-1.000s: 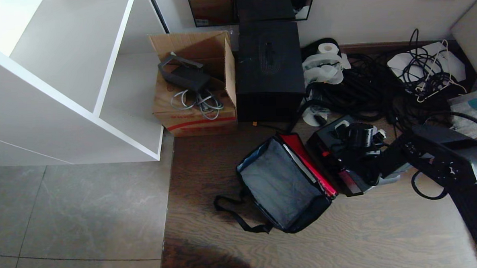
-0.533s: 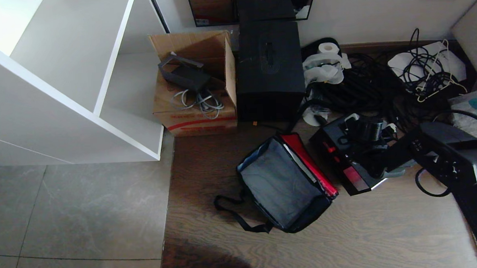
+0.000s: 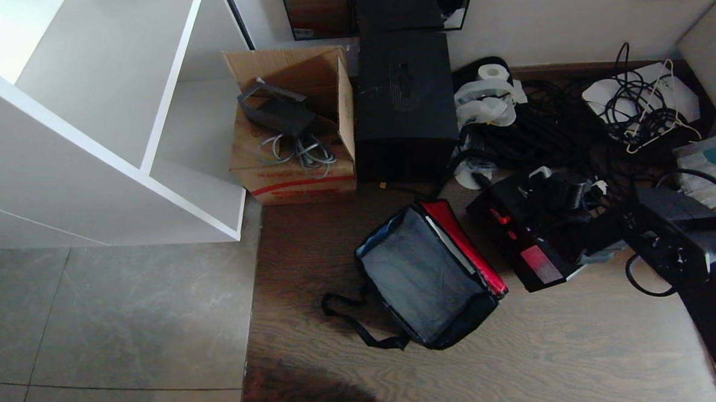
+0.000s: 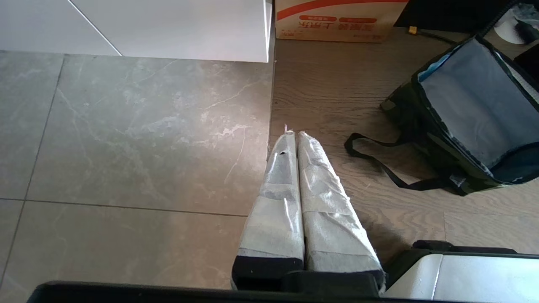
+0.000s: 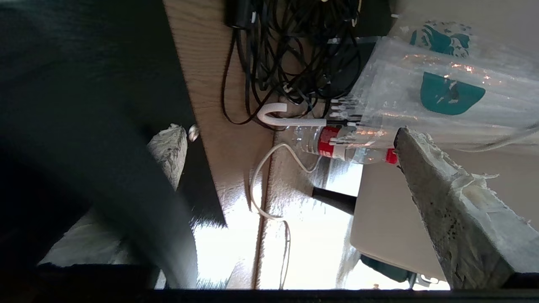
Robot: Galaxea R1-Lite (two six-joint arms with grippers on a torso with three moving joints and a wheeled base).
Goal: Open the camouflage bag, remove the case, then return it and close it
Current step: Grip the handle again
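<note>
1. The camouflage bag (image 3: 425, 279) lies open on the wooden floor (image 3: 552, 349), its grey inside and red lining showing.
2. Its black strap (image 3: 354, 322) trails toward the tiles.
3. The black case (image 3: 526, 242) lies just beside the bag.
4. The right arm (image 3: 674, 235) reaches over the case.
5. A cardboard box (image 3: 291, 131) and a tall black box (image 3: 403, 108) stand by the wall.

The floor is split in 2: grey marbled tiles (image 3: 109, 320) on the left, dark wood-grain boards (image 3: 521, 351) on the right. A white shelving unit (image 3: 88, 122) is seen at the far left, brightly lit along its upper edge. A pale wall (image 3: 567, 16) closes the far side, with a dark-framed mirror (image 3: 380, 7) set against it.
</note>
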